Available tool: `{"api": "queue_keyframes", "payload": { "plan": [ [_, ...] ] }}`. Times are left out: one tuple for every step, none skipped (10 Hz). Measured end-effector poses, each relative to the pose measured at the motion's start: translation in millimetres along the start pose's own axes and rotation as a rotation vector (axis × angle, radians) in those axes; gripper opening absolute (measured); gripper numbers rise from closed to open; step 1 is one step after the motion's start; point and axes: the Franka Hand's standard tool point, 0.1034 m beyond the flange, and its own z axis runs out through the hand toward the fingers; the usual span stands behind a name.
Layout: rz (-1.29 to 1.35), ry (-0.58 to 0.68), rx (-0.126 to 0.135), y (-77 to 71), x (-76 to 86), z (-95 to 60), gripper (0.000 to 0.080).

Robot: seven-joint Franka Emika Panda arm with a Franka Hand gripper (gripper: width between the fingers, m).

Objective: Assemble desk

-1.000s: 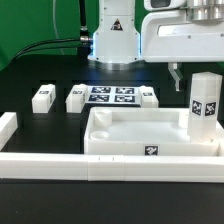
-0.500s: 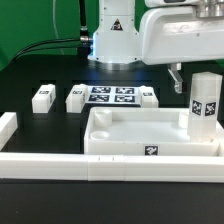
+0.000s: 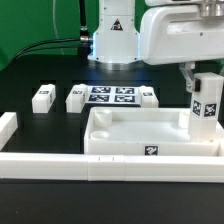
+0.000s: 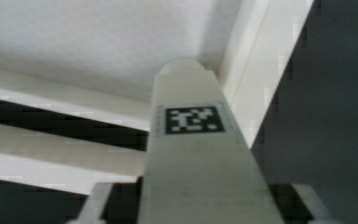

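The white tray-like desk tabletop [image 3: 130, 150] lies in the middle of the exterior view. A tagged white leg [image 3: 207, 105] stands upright at its corner on the exterior view's right. My gripper [image 3: 200, 80] has come down over the top of this leg and is shut on it, one finger [image 3: 187, 74] pressed against its side. In the wrist view the leg [image 4: 197, 150] runs between both fingers of the gripper [image 4: 197, 205], with the tabletop [image 4: 87, 40] beyond it.
Three loose legs [image 3: 42, 97] [image 3: 76, 97] [image 3: 148, 96] lie behind the tabletop, around the marker board [image 3: 112, 96]. A long white border rail [image 3: 100, 165] runs along the front and a short one [image 3: 8, 128] stands at the exterior view's left. The arm's base [image 3: 112, 40] is at the back.
The gripper has turned in place, over the upright leg, and its fingers have closed from wide open onto the leg's top.
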Motion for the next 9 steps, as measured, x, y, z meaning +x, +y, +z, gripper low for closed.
{"api": "queue_keyframes", "payload": {
  "plan": [
    [0.021, 0.000, 0.000, 0.1, 0.0, 0.0, 0.0286],
    [0.023, 0.000, 0.000, 0.1, 0.0, 0.1, 0.0286],
    [0.158, 0.000, 0.006, 0.8, 0.4, 0.3, 0.0286],
    [0.280, 0.001, 0.010, 1.6, 0.5, 0.3, 0.0286],
    [0.500, 0.003, 0.006, 2.3, 0.0, 0.1, 0.0286],
    [0.684, 0.003, -0.001, 1.5, -1.1, -0.1, 0.0288],
    [0.782, 0.004, -0.006, 1.7, -1.3, -0.2, 0.0288],
    [0.899, 0.005, -0.009, 2.0, -1.5, -0.3, 0.0288],
    [1.046, 0.007, -0.012, 2.2, -1.8, -0.5, 0.0288]
  ]
}}
